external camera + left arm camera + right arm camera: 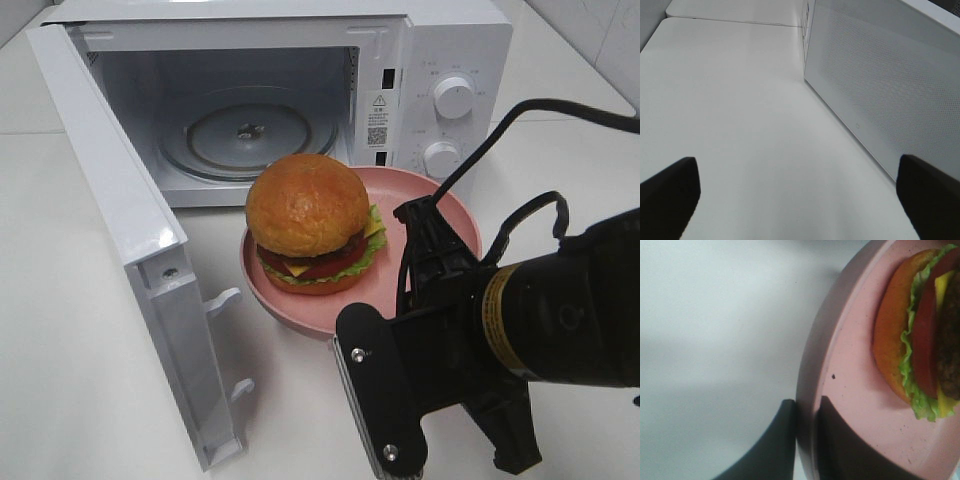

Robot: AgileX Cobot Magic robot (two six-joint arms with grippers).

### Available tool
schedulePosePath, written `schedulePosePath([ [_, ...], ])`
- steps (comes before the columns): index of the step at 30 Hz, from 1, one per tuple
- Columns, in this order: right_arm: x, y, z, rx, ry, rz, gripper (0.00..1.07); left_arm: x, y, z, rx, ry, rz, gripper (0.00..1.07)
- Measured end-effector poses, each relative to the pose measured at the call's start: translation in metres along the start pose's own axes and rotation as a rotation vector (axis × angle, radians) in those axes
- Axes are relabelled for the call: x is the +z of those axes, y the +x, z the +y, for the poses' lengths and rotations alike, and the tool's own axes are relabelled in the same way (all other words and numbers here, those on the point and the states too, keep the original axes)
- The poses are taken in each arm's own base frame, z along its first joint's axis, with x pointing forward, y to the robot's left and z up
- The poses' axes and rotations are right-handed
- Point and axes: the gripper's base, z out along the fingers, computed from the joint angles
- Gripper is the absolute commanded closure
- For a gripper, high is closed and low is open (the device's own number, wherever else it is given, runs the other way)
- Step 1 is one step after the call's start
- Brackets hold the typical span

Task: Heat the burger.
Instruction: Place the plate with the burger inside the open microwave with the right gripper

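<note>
On the desk (60,300), a microwave (450,60) opened for loading.
In front of it, the pink plate (290,305) bearing the burger (308,225) is seemingly clamped at its rim by the right fingers (775,445); it should be kept level and slid in slowly. The left fingers (670,190) are spread, empty.

Kitchen: microwave (455,60), white countertop (70,340)

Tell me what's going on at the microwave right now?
The right hand is clamped on the rim of the round pink plate, one finger inside, one outside. The round burger with a glossy golden-brown bun sits on that plate in front of the white microwave, whose door stands open. The left hand is open beside the door, holding nothing.
</note>
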Motion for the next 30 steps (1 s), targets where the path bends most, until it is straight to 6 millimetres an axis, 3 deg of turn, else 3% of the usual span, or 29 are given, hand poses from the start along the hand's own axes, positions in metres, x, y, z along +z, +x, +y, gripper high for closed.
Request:
schedulePosePath([
  [15,0.009,0.021,-0.024,-0.092,0.114,-0.139,1.00,0.000,0.000,0.000,0.000,0.000,0.000,0.07],
  [30,0.012,0.040,-0.033,-0.087,0.157,-0.141,1.00,0.000,0.000,0.000,0.000,0.000,0.000,0.07],
])
